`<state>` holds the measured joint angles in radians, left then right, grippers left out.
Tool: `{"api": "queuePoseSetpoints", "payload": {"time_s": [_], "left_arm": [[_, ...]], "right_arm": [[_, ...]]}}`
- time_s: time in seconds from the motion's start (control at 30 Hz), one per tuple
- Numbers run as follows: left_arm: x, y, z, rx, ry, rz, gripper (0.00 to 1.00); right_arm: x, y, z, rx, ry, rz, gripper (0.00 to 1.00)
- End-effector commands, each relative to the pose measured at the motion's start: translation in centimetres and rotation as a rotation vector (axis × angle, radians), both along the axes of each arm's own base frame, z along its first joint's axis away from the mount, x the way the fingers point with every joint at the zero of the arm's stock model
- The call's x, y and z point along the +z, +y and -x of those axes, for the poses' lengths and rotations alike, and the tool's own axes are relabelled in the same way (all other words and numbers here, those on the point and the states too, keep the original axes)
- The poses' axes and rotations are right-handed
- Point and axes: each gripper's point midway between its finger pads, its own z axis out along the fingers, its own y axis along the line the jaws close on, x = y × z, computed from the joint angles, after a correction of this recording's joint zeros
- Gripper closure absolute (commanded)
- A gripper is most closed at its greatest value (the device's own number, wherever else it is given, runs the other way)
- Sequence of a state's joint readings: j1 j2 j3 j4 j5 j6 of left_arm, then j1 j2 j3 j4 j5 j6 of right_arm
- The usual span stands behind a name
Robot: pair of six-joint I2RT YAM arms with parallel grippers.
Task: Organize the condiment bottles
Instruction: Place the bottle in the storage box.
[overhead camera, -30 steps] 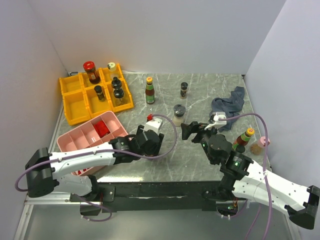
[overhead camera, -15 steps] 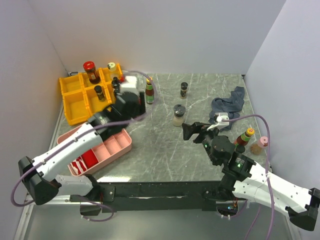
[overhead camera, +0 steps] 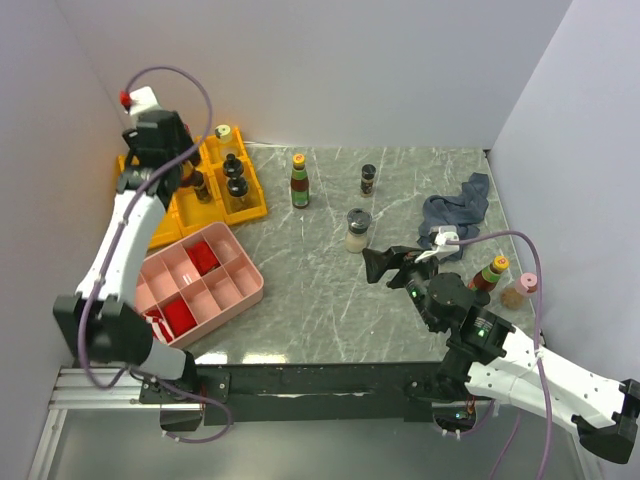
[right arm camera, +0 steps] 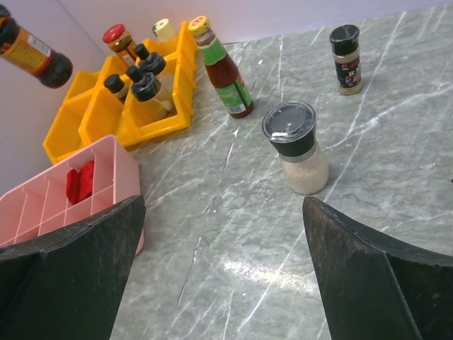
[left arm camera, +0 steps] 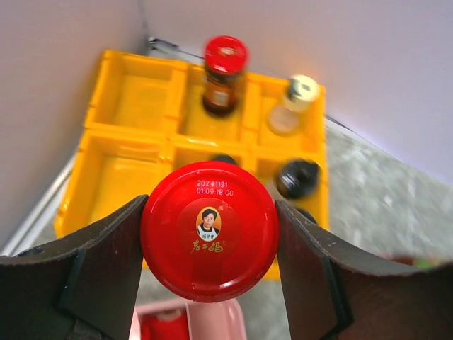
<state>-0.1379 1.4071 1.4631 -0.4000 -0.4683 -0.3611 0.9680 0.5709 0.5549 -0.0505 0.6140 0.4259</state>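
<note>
Condiment bottles stand mostly farther back. Nearest, the right gripper gapes wide and empty over the table, facing a pale shaker. Far left, the left gripper clamps a red-lidded jar, raised above the yellow bins; over which compartment, I can't quite tell.

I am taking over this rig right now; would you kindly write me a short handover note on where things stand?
Left gripper: shut on a red-lidded jar, held above the yellow bin.
Right gripper: open, empty, raised over the table.
Done: a second red-lidded jar, a pale bottle and several black-capped bottles stand in the bin.
To do: set the held jar down. Then bring in the green-labelled bottle, small spice jar and pale shaker mid-table, plus a yellow-capped bottle and pink-capped jar near the right edge, by the cloth.
</note>
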Motion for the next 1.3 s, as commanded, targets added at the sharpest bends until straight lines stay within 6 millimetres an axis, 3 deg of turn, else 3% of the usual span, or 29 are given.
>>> {"api": "queuePoseSetpoints", "payload": {"time_s": [0.0, 0.03, 0.07, 0.27, 0.53, 0.8, 1.27], "left_arm": [[7.5, 2.7, -5.2, -0.019, -0.255, 0.068, 0.99], [7.4, 3.1, -5.9, -0.015, -0.257, 0.068, 0.99], [6.8, 4.8, -7.1, 0.012, -0.248, 0.058, 0.99], [5.2, 8.2, -11.7, 0.045, -0.252, 0.045, 0.99], [2.6, 8.9, -16.8, -0.005, -0.249, -0.006, 0.99], [1.0, 9.3, -19.3, -0.041, -0.251, -0.075, 0.99], [-5.0, 9.2, -21.6, -0.078, -0.184, -0.075, 0.99]], "right_arm": [[1.0, 0.3, -0.1, 0.011, -0.026, -0.041, 0.00], [1.0, 0.3, -0.1, 0.011, -0.026, -0.041, 0.00], [0.9, 0.3, -0.1, 0.011, -0.025, -0.039, 0.00], [0.3, 0.5, -0.2, 0.011, -0.014, -0.019, 0.00], [0.1, 0.9, -0.6, 0.009, -0.011, 0.000, 0.00], [0.0, 1.3, -1.0, 0.008, -0.011, 0.016, 0.00], [-0.2, 1.2, -1.3, -0.007, -0.006, 0.031, 0.00]]}}
